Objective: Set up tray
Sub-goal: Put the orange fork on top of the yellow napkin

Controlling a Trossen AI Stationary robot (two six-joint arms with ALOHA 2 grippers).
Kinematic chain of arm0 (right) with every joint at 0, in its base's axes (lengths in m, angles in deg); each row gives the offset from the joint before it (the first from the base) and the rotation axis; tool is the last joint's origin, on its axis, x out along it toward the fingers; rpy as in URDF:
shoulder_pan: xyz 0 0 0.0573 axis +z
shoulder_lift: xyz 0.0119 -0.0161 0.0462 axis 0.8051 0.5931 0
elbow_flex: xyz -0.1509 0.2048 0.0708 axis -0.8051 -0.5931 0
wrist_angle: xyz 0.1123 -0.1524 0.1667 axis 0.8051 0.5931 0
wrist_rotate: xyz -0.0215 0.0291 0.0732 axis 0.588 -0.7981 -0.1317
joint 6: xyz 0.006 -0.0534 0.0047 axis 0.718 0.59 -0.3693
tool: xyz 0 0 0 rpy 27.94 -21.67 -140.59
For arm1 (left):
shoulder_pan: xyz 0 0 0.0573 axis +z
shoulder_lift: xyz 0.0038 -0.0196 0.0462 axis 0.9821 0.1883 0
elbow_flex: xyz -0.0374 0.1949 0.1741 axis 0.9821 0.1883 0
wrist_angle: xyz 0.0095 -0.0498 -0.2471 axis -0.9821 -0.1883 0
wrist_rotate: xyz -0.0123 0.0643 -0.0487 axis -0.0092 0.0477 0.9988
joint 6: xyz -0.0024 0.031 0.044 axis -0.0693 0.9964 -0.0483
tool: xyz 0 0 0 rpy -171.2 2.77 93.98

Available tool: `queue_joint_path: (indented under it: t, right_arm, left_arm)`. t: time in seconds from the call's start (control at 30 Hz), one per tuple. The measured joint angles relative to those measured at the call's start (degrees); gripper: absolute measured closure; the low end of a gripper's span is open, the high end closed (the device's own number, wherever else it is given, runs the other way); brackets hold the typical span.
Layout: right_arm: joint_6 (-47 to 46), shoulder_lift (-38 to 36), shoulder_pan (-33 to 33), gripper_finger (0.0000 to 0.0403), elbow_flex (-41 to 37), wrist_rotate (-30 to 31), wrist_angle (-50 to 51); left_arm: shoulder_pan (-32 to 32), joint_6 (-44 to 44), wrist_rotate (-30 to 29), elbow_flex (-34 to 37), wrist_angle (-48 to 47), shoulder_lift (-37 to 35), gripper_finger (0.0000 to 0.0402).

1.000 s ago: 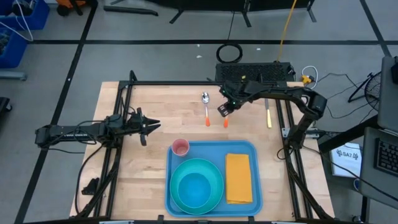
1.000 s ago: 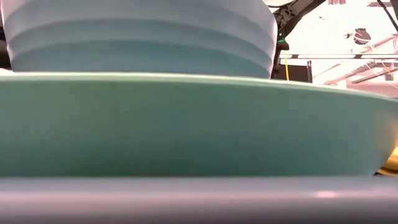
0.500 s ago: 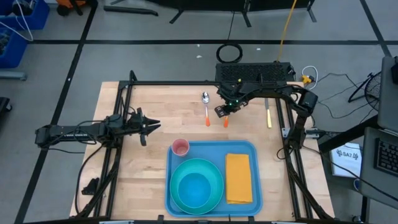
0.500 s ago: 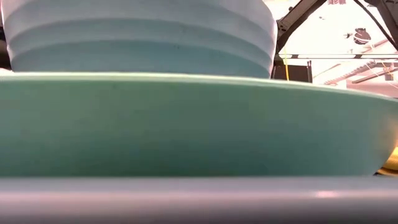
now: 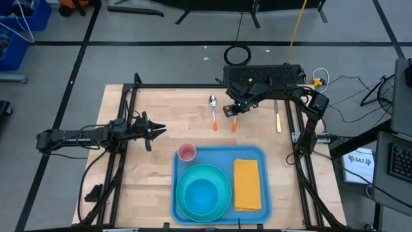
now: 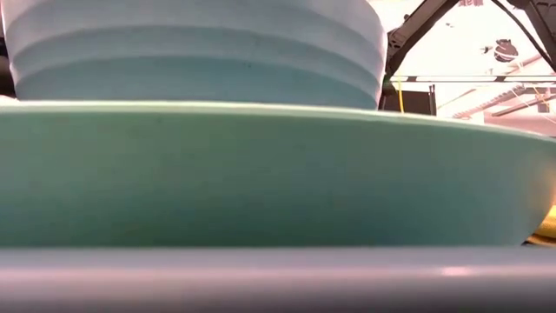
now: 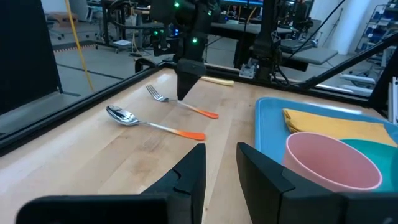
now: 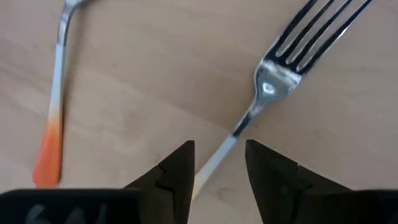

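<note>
The light-blue tray (image 5: 222, 154) lies at the near middle of the table. On it sit a teal plate (image 5: 222, 179) with a blue bowl (image 5: 203, 193), a pink cup (image 5: 187, 153) and a folded yellow napkin (image 5: 246, 184). An orange-handled fork (image 8: 273, 78) and a spoon (image 5: 213, 111) lie flat on the wood beyond the tray. My right gripper (image 8: 217, 149) is open, pointing down over the fork (image 7: 163, 96), one finger on either side of its handle (image 8: 214, 163), not plainly touching. My left gripper (image 7: 221, 149) waits open at the table's left (image 5: 151, 129).
A yellow-handled knife (image 5: 277, 119) lies right of the fork near the frame rail. Black frame rails (image 5: 129, 122) run along the table's left, right and far sides. In the low view the plate's rim (image 6: 278, 174) and bowl (image 6: 191, 52) block nearly everything.
My right gripper has come down over the fork and shifted slightly toward the far edge, while the arm's elbow has drawn in from the right. Fork, spoon and everything on the tray have stayed put.
</note>
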Motion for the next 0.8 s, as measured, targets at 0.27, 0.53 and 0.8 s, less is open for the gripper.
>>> queue_joint_path:
  t: [0.27, 0.53, 0.8]
  right_arm:
    - [-2.33, 0.02, -0.44, 0.0271, -4.33, 0.50, -5.14]
    - [-3.18, -0.20, -0.50, 0.0271, -6.21, 0.50, -8.78]
    - [-3.79, -0.21, -0.45, 0.0297, -6.62, -0.56, -10.27]
  left_arm:
    - [0.00, 0.00, -0.01, 0.00, 0.01, 0.01, 0.0309]
    - [0.00, 0.00, -0.02, 0.00, 0.00, 0.01, 0.0309]
    - [0.00, 0.00, -0.02, 0.00, 0.01, 0.00, 0.0309]
